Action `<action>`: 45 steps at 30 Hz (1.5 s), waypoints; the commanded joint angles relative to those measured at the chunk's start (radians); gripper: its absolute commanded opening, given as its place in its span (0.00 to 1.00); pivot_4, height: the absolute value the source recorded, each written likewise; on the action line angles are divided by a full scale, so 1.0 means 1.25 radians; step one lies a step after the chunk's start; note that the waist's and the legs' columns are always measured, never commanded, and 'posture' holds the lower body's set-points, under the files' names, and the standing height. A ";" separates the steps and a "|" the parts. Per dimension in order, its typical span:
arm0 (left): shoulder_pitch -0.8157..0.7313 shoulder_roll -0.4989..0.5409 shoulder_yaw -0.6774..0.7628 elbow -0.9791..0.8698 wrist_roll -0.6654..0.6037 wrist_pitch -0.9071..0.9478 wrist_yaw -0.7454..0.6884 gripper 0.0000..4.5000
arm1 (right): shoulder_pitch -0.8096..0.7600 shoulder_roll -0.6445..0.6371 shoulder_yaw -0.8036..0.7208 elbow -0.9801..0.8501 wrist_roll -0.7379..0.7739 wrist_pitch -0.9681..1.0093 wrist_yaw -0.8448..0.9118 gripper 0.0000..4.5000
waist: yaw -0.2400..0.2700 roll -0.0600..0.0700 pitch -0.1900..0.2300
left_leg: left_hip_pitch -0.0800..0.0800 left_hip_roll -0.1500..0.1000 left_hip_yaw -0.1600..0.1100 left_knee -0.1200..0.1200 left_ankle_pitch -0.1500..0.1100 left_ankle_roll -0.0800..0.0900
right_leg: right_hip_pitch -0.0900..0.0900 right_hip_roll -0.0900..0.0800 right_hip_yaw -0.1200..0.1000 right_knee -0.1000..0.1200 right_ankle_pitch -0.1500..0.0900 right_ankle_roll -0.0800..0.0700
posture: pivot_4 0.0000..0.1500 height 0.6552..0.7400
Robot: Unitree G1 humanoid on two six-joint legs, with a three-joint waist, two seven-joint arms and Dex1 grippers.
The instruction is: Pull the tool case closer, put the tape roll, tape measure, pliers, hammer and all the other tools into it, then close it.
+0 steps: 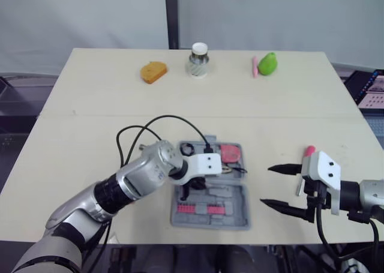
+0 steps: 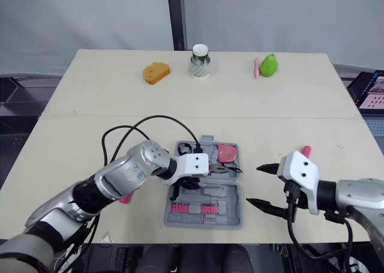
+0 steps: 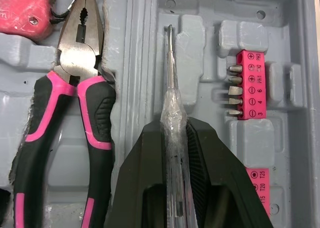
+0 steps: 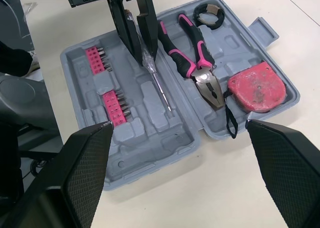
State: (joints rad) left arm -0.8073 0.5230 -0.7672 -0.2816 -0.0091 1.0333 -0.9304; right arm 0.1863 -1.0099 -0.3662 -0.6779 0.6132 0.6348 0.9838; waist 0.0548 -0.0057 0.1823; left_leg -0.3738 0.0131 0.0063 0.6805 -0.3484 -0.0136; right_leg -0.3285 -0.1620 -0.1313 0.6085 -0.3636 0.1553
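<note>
The grey tool case (image 1: 241, 219) lies open and flat on the pale table (image 1: 90, 135), close to the table's near edge and roughly in front of the robot; its near half carries two pink bit strips (image 4: 112, 103) pressed into the moulding, with several bare recesses around them; over this near half the left gripper (image 3: 174, 138) is clenched on a screwdriver (image 3: 170, 72), its two black fingers pinching the clear handle from either side while the thin metal shaft runs out ahead along a moulded groove; whether the tip touches the plastic cannot be told; to the right of the case and clear of it, the right gripper (image 1: 267, 186) hovers over bare table with its fingers spread wide and nothing between them, the tips pointing toward the case; in the far half of the case the pliers (image 3: 79, 57), black and pink in the handles, lie in their recess with the jaws toward the reddish tape measure (image 4: 256, 86), which sits in the right-hand end of that half; the black tape roll (image 4: 209, 13) rests in the far left corner of the same half; a pink-handled tool (image 1: 308, 151) lies on the table just behind the right gripper, partly hidden by it; along the far side of the table stand an orange object (image 1: 153, 72), a white-capped jar (image 1: 199, 60) and a green object (image 1: 268, 63), well apart from the case.
</note>
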 commanded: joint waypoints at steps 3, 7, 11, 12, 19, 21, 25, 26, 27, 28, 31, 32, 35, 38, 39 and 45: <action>0.008 -0.010 -0.006 -0.012 0.002 -0.011 0.008 0.02 | 0.003 -0.007 -0.031 -0.018 0.006 -0.001 0.004 1.00 | 0.000 0.000 0.000 | 0.000 0.000 0.000 0.000 0.000 0.000 | 0.000 0.000 0.000 0.000 0.000 0.000 | 1.00 1.00; 0.011 -0.012 -0.009 -0.005 0.004 -0.016 0.012 0.02 | 0.002 -0.005 -0.031 -0.020 0.007 0.000 0.000 1.00 | 0.000 0.000 0.000 | 0.000 0.000 0.000 0.000 0.000 0.000 | 0.000 0.000 0.000 0.000 0.000 0.000 | 1.00 1.00; 0.010 -0.016 -0.012 0.000 0.006 -0.020 0.014 0.02 | 0.004 -0.004 -0.033 -0.021 0.007 0.001 -0.002 1.00 | 0.000 0.000 0.000 | 0.000 0.000 0.000 0.000 0.000 0.000 | 0.000 0.000 0.000 0.000 0.000 0.000 | 1.00 1.00; 0.010 -0.016 -0.012 0.001 0.006 -0.021 0.015 0.02 | 0.004 -0.003 -0.033 -0.023 0.007 0.003 -0.003 1.00 | 0.000 0.000 0.000 | 0.000 0.000 0.000 0.000 0.000 0.000 | 0.000 0.000 0.000 0.000 0.000 0.000 | 1.00 1.00; 0.012 -0.017 -0.014 0.007 0.009 -0.026 0.020 0.02 | 0.000 -0.001 -0.030 -0.026 0.010 0.006 -0.009 1.00 | 0.000 0.000 0.000 | 0.000 0.000 0.000 0.000 0.000 0.000 | 0.000 0.000 0.000 0.000 0.000 0.000 | 1.00 1.00; 0.013 -0.018 -0.014 0.007 0.010 -0.025 0.022 0.02 | -0.001 0.000 -0.029 -0.026 0.011 0.006 -0.010 1.00 | 0.000 0.000 0.000 | 0.000 0.000 0.000 0.000 0.000 0.000 | 0.000 0.000 0.000 0.000 0.000 0.000 | 1.00 1.00; 0.013 -0.019 -0.014 0.009 0.012 -0.024 0.024 0.02 | -0.005 0.000 -0.025 -0.024 0.010 0.006 -0.012 1.00 | 0.000 0.000 0.000 | 0.000 0.000 0.000 0.000 0.000 0.000 | 0.000 0.000 0.000 0.001 0.000 0.000 | 1.00 1.00; 0.013 -0.020 -0.015 0.009 0.012 -0.023 0.025 0.02 | -0.006 0.000 -0.024 -0.024 0.010 0.006 -0.013 1.00 | 0.000 0.000 0.000 | 0.000 0.000 0.000 0.000 0.000 0.000 | 0.000 0.000 0.000 0.001 0.000 0.000 | 1.00 1.00; 0.013 -0.021 -0.015 0.009 0.013 -0.022 0.026 0.02 | -0.007 0.000 -0.024 -0.023 0.010 0.006 -0.013 1.00 | 0.000 0.000 0.000 | 0.000 0.000 0.000 0.000 0.000 0.000 | 0.000 0.000 0.000 0.001 0.000 0.000 | 1.00 1.00; 0.013 -0.021 -0.014 0.010 0.013 -0.022 0.027 0.02 | -0.007 0.000 -0.023 -0.023 0.009 0.006 -0.013 1.00 | 0.000 0.000 0.000 | 0.000 0.000 0.000 0.000 0.000 0.000 | 0.000 0.000 0.000 0.001 0.000 0.000 | 1.00 1.00; 0.015 -0.022 -0.016 0.010 0.014 -0.022 0.030 0.02 | -0.007 0.001 -0.024 -0.023 0.009 0.006 -0.014 1.00 | 0.000 0.000 0.000 | 0.000 0.000 0.000 0.000 0.000 0.000 | 0.000 0.000 0.000 0.001 0.000 0.000 | 1.00 1.00; 0.016 -0.022 -0.016 0.010 0.014 -0.021 0.031 0.02 | -0.008 0.001 -0.024 -0.022 0.009 0.005 -0.014 1.00 | 0.000 0.000 0.000 | 0.000 0.000 0.000 0.000 0.000 0.000 | 0.000 0.000 0.000 0.001 0.000 0.000 | 1.00 1.00; 0.016 -0.023 -0.015 0.011 0.014 -0.020 0.032 0.02 | -0.007 0.001 -0.023 -0.022 0.008 0.005 -0.014 1.00 | 0.000 0.000 0.000 | 0.000 0.000 0.000 0.001 0.000 0.000 | 0.000 0.000 0.000 0.001 0.000 0.000 | 1.00 1.00; 0.016 -0.023 -0.014 0.009 0.013 -0.019 0.033 0.25 | -0.008 0.001 -0.023 -0.021 0.009 0.005 -0.013 1.00 | 0.000 0.000 0.000 | 0.000 0.000 0.000 0.001 0.000 0.000 | 0.000 0.000 0.000 0.001 0.000 0.000 | 1.00 1.00; 0.017 -0.022 -0.014 0.006 0.011 -0.018 0.031 0.33 | -0.008 0.001 -0.023 -0.021 0.008 0.004 -0.013 1.00 | 0.000 0.000 0.000 | 0.000 0.000 0.000 0.001 0.000 0.000 | 0.000 0.000 0.000 0.001 0.000 0.000 | 1.00 1.00; 0.015 -0.011 -0.005 -0.029 -0.007 0.000 0.012 0.64 | -0.012 0.001 -0.024 -0.022 0.014 0.005 -0.011 1.00 | 0.000 0.000 0.000 | 0.000 0.000 0.000 0.001 0.000 0.000 | 0.000 0.000 0.000 0.001 0.000 0.000 | 1.00 1.00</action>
State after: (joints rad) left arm -0.7904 0.5094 -0.7850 -0.2709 -0.0056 1.0264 -0.9057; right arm 0.1795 -1.0094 -0.3661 -0.6799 0.6154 0.6398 0.9762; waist 0.0546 -0.0057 0.1822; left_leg -0.3738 0.0130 0.0062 0.6814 -0.3484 -0.0135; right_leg -0.3285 -0.1621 -0.1313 0.6097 -0.3636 0.1553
